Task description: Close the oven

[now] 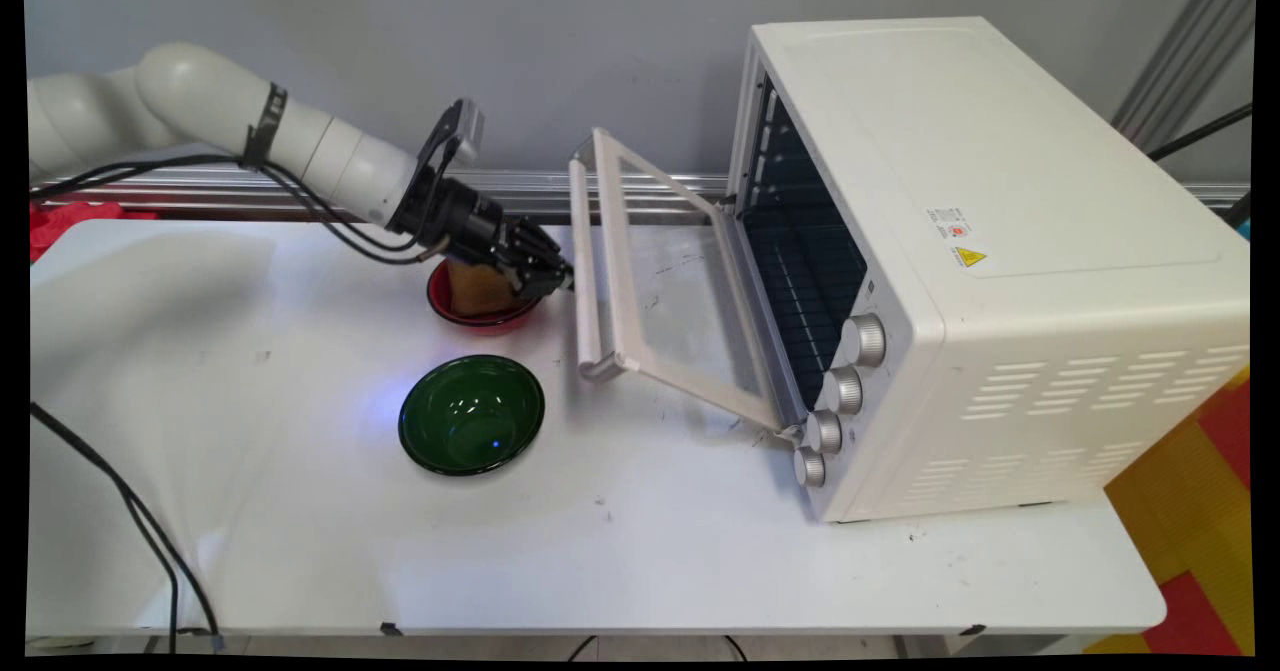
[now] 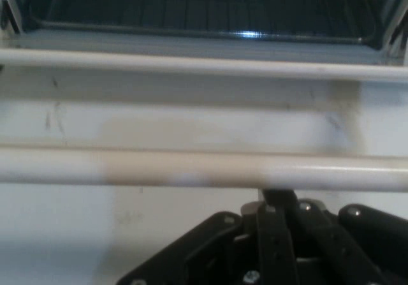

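My black gripper (image 1: pixel 562 277) sits just left of the white toaster oven's (image 1: pixel 1000 251) door handle (image 1: pixel 585 261). The glass door (image 1: pixel 680 291) hangs partly open, tilted out toward the arm. In the hand view the fingers (image 2: pixel 278 202) are pressed together, their tips against the underside of the pale handle bar (image 2: pixel 191 169), with nothing held between them. Beyond the bar I see the door frame (image 2: pixel 191 65) and the dark oven rack (image 2: pixel 191 11). Right under the hand stands a red bowl (image 1: pixel 480 313) with a brown object (image 1: pixel 475 286) in it, partly hidden by the gripper.
A green bowl (image 1: pixel 472 413), with nothing in it, stands on the white table (image 1: pixel 650 551) in front of the red one. Several knobs (image 1: pixel 845 389) run down the oven's front. A black cable (image 1: pixel 150 541) crosses the table's left front. A metal rail (image 1: pixel 520 191) lines the wall.
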Controlling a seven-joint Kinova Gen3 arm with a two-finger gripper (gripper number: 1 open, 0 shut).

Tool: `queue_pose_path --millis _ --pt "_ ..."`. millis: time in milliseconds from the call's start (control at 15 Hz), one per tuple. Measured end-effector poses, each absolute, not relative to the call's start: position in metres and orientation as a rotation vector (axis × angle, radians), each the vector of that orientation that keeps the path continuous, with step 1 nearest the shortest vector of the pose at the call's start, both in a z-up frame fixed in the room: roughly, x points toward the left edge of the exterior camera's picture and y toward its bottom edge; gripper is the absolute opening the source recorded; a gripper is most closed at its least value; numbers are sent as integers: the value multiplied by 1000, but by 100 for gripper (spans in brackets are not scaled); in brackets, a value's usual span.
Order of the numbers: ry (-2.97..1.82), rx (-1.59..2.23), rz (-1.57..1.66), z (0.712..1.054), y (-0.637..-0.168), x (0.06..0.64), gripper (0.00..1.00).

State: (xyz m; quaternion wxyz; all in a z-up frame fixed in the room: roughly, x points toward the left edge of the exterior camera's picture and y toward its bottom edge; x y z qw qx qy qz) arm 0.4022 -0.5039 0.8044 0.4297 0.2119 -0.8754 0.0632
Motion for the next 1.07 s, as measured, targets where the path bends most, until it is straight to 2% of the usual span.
queue_pose_path --millis 1067 --pt "-2030 487 201 869 -542 346 0"
